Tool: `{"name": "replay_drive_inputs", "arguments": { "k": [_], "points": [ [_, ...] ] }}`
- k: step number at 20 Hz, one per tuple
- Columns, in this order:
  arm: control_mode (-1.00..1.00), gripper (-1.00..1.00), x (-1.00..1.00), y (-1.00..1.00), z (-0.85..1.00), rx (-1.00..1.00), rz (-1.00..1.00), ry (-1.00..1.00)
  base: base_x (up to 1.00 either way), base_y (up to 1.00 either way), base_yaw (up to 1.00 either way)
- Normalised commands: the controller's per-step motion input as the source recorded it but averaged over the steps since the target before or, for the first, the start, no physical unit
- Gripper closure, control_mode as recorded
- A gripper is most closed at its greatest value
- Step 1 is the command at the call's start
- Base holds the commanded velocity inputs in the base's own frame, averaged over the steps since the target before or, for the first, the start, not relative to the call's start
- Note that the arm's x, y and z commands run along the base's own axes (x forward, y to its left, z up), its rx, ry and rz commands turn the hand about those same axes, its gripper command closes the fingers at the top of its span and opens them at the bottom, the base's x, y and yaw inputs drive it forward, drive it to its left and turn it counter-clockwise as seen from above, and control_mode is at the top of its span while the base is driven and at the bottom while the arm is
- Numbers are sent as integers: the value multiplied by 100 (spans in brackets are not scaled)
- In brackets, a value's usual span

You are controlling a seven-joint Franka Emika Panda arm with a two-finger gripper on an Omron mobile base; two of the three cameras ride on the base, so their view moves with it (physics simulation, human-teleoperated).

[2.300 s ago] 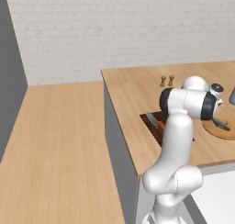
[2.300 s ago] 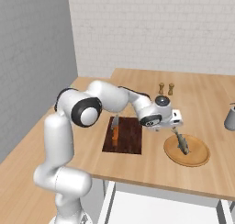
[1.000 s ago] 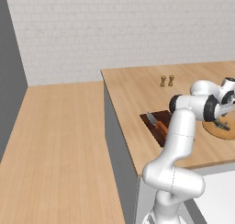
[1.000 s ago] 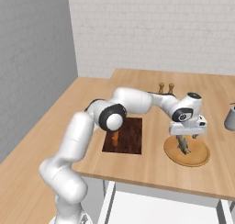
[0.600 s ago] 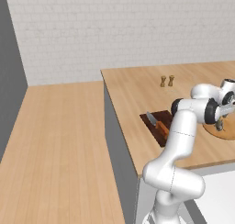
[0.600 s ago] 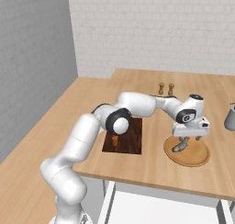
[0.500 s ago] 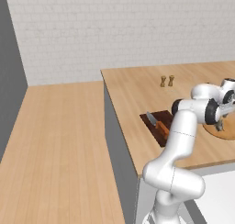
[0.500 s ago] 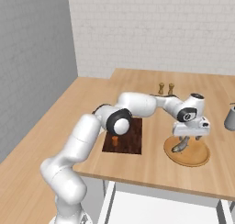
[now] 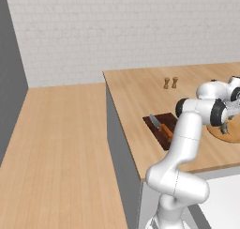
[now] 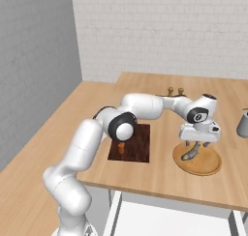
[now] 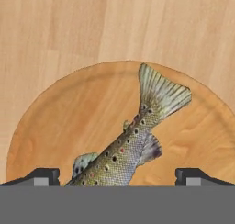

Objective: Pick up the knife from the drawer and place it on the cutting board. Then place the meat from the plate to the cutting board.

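Observation:
The meat (image 11: pixel 131 147), a speckled grey fish, lies on the round tan plate (image 11: pixel 64 113). My gripper (image 11: pixel 118 176) is open just above it, with one dark fingertip (image 11: pixel 42 176) on each side of the fish. From the right base view the gripper (image 10: pixel 195 144) hangs over the meat (image 10: pixel 190 154) on the plate (image 10: pixel 206 167). The knife (image 9: pixel 159 125) rests on the dark cutting board (image 9: pixel 169 121); its orange handle (image 10: pixel 121 146) peeks out under my elbow on the board (image 10: pixel 138 145). The white drawer (image 10: pixel 164 215) shows below the counter edge.
Two small brown shakers (image 10: pixel 175 91) stand at the back of the counter. A grey pot (image 10: pixel 243 123) sits at the right edge. My own arm arches over the cutting board. The counter drops off to a wooden floor (image 9: pixel 56 143) on the left.
The hand swung from beside the cutting board to over the plate, then lowered toward the meat. The knife, board and plate stayed put.

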Motion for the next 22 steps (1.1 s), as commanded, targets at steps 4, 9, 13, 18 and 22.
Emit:
{"name": "replay_drive_inputs", "arguments": {
  "k": [4,9,13,18,22],
  "points": [
    [-100,-100,-52,8,-3,0,-9,0,0,0,0],
    [-100,-100,-8,39,3,-7,-18,0,0,0,0],
    [-100,-100,32,12,2,-3,-36,0,0,0,0],
    [-100,-100,-8,-13,2,2,-25,0,0,0,0],
    [-100,-100,-8,-1,2,3,-9,0,0,0,0]
  ]
}}
